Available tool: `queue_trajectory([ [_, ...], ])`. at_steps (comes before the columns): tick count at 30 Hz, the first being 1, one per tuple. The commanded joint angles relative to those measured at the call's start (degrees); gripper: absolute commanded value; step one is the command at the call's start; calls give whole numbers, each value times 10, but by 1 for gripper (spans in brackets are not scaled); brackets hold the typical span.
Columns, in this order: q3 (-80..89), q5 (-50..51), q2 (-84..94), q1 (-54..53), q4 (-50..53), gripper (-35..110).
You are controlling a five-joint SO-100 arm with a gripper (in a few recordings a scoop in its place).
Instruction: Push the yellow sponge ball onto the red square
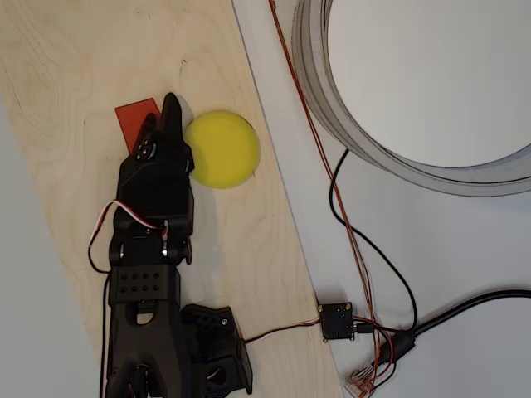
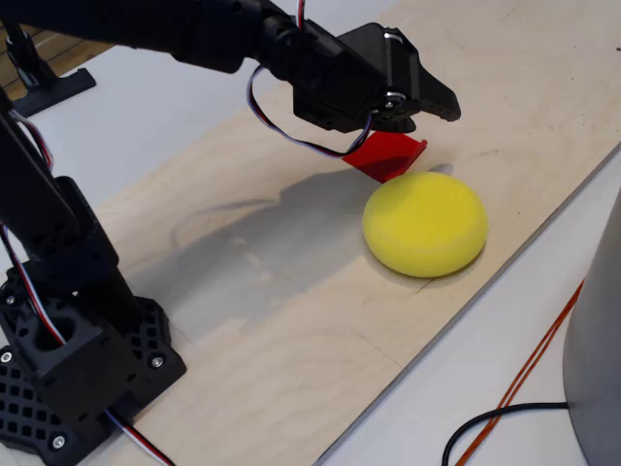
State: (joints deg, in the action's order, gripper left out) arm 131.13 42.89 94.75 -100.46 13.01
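Observation:
The yellow sponge ball lies on the wooden board near its right edge in the overhead view. The red square lies flat just left of it, its right part hidden under my arm in the overhead view. My black gripper is only part shut. It hangs a little above the board, between the square and the ball, with its side right at the ball's left edge. In the fixed view it casts a shadow on the board beside the ball.
The board's right edge runs close past the ball. A large grey round rim stands off the board at the upper right. Cables and a small black circuit box lie on the white table. The arm's base sits on the board's near end.

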Motion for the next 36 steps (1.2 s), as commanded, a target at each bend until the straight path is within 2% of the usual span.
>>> queue_trajectory([
  [1,-25,-58,27,-27,2,18],
  [9,11,-171,76,-107,11,18],
  [16,87,-209,161,-140,11,18],
  [22,144,-220,227,-156,16,18],
  [27,149,-222,259,-173,63,18],
  [36,162,-173,226,-178,75,18],
])
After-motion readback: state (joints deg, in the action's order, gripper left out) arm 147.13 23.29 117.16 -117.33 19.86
